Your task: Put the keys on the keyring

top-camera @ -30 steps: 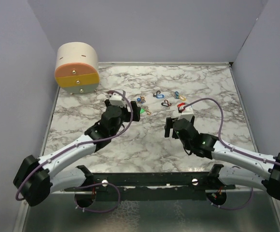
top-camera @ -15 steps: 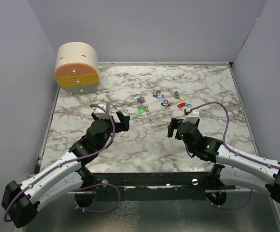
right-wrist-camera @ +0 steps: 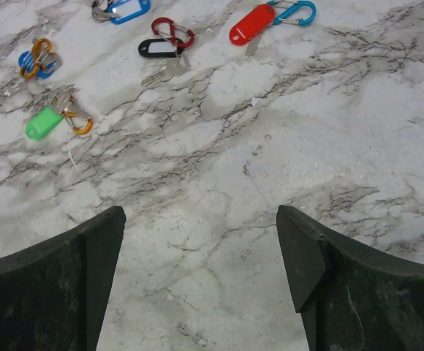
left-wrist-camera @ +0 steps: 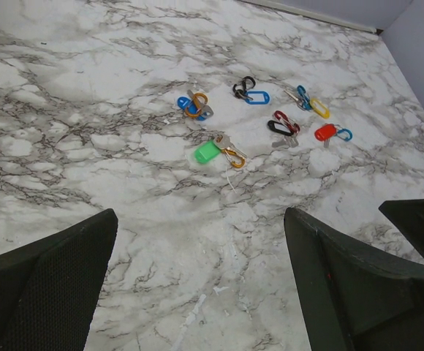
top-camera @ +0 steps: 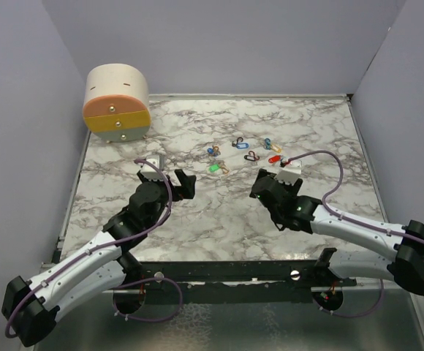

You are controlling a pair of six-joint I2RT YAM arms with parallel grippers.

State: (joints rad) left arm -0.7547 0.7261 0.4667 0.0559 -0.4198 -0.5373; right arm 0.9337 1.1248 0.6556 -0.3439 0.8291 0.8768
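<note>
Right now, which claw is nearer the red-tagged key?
Right. The right claw sits just near-side and slightly left of the red-tagged key; the left claw is well off to its left, beyond the green-tagged key.

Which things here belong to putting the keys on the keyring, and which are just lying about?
Belongs to the job:
green-tagged metal key, orange clip
red-tagged metal key, blue clip
black-tagged metal key, red clip
yellow-tagged key, blue clip
blue-tagged key, orange clip
blue-framed tag, black clip

Just lying about:
round beige drawer box, orange and yellow fronts
</note>
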